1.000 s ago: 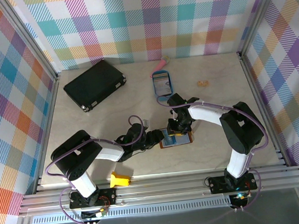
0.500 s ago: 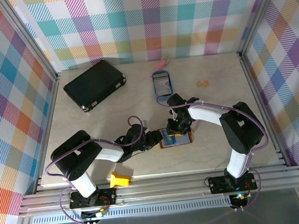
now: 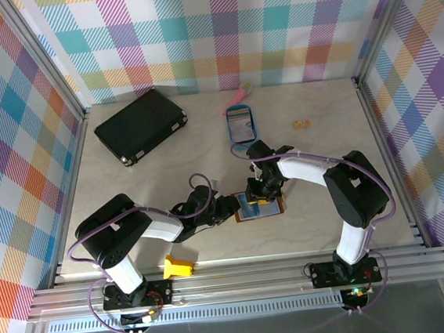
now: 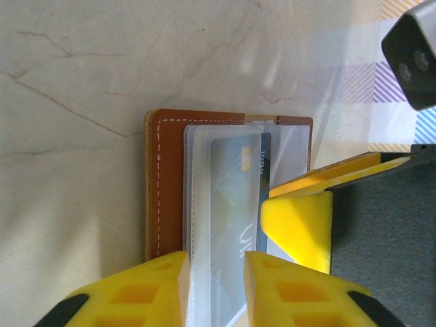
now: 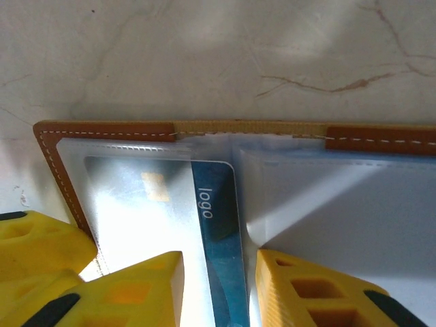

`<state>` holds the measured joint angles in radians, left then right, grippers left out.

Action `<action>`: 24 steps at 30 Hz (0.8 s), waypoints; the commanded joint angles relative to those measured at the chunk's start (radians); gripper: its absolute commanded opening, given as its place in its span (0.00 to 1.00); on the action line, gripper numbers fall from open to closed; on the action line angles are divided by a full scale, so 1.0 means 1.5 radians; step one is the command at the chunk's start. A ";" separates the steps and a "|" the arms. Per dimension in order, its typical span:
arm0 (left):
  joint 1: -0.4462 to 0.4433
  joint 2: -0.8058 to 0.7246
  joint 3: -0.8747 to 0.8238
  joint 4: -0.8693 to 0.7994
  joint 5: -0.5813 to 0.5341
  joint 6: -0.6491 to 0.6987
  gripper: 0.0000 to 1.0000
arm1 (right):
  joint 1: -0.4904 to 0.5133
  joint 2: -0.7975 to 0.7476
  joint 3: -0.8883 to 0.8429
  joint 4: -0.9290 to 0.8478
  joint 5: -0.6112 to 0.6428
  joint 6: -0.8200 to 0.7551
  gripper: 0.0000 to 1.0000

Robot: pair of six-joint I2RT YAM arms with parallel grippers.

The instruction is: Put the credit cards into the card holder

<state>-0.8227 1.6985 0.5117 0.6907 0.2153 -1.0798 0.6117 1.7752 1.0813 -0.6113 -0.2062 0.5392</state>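
Observation:
The card holder (image 3: 263, 216) lies open on the table, brown leather (image 4: 167, 170) with clear inner sleeves. A dark blue credit card (image 4: 235, 177) sits partly in the left sleeve, and its "logo" strip (image 5: 214, 204) is uncovered. My left gripper (image 3: 232, 206) comes in from the left. Its jaws (image 4: 216, 286) stand slightly apart over the sleeve and card, with nothing pinched. My right gripper (image 3: 260, 193) reaches in from behind. Its jaws (image 5: 219, 293) stand apart astride the card's bare strip. One right finger (image 4: 296, 225) rests at the raised right sleeve.
A large black case (image 3: 141, 125) lies at the back left. A blue oval tray (image 3: 241, 124) sits behind the wallet, with a pink item (image 3: 239, 94) past it. A small tan block (image 3: 302, 123) lies at the back right. A yellow plastic piece (image 3: 178, 266) sits by the near edge.
My left gripper's jaws have narrowed over the sleeve. The wallet has shifted very slightly to the left. The right gripper has barely moved.

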 commanded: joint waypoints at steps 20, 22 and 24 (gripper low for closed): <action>-0.007 -0.111 -0.017 -0.159 -0.062 0.030 0.00 | 0.006 0.002 -0.006 0.006 -0.007 0.016 0.30; -0.006 -0.099 -0.008 -0.164 -0.054 0.034 0.00 | 0.006 0.001 -0.007 0.005 -0.007 0.015 0.30; -0.006 -0.085 -0.004 -0.155 -0.050 0.035 0.00 | 0.006 0.000 -0.008 0.005 -0.007 0.016 0.30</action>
<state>-0.8227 1.5486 0.4931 0.4953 0.1432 -1.0500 0.6151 1.7752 1.0809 -0.5949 -0.2180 0.5457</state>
